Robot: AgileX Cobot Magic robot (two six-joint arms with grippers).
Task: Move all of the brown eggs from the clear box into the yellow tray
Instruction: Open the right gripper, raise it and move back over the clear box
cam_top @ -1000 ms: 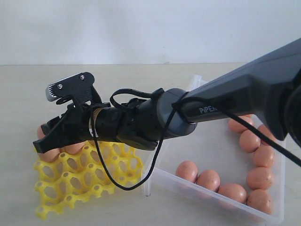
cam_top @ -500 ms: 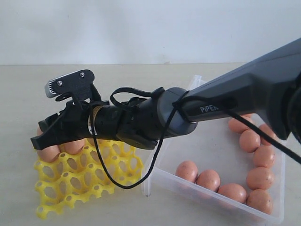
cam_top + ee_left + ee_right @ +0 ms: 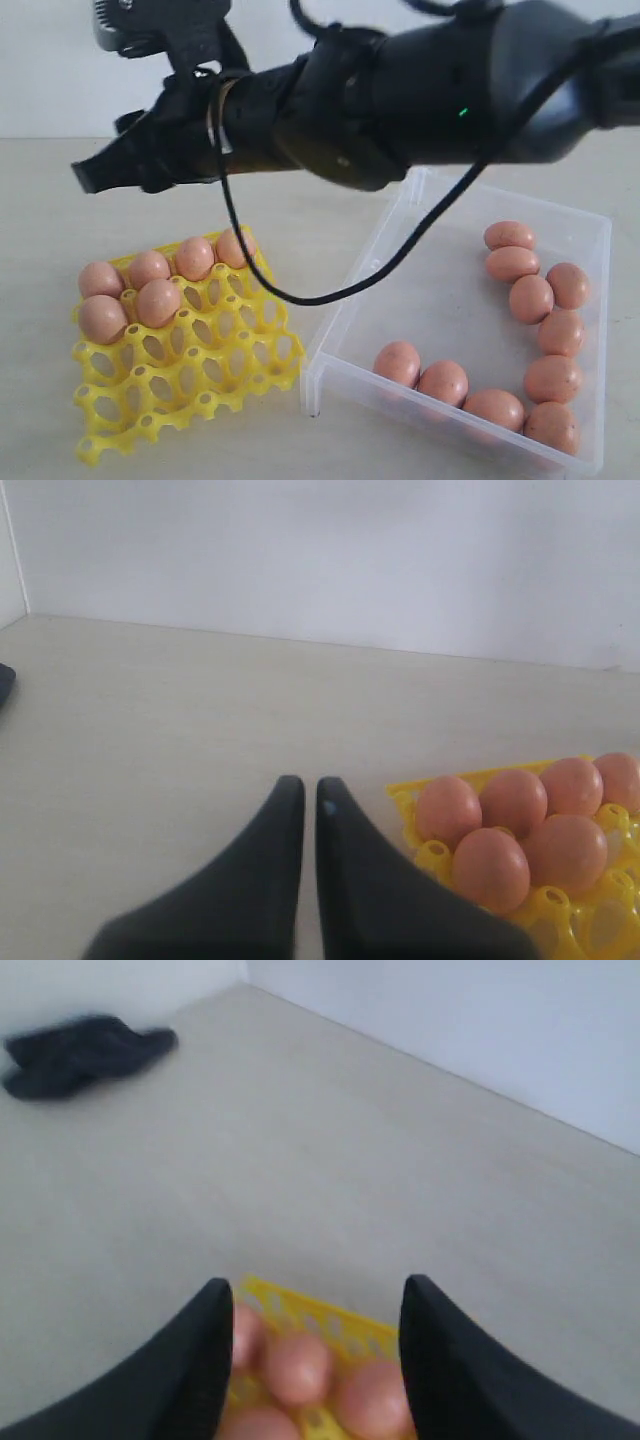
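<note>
Right hand (image 3: 98,173) spread — above yellow tray (image 3: 190,392).

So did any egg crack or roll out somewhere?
No, nothing looks wrong. Six brown eggs sit neatly in the cups of the yellow tray. The rest lie whole inside the clear box, and none is loose on the table.

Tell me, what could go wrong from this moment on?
1. The black cable hangs low from the right arm; it might snag the yellow tray or the brown eggs seated there.
2. The eggs in the clear box lie loose and touching, so gripping one may roll its neighbours.
</note>
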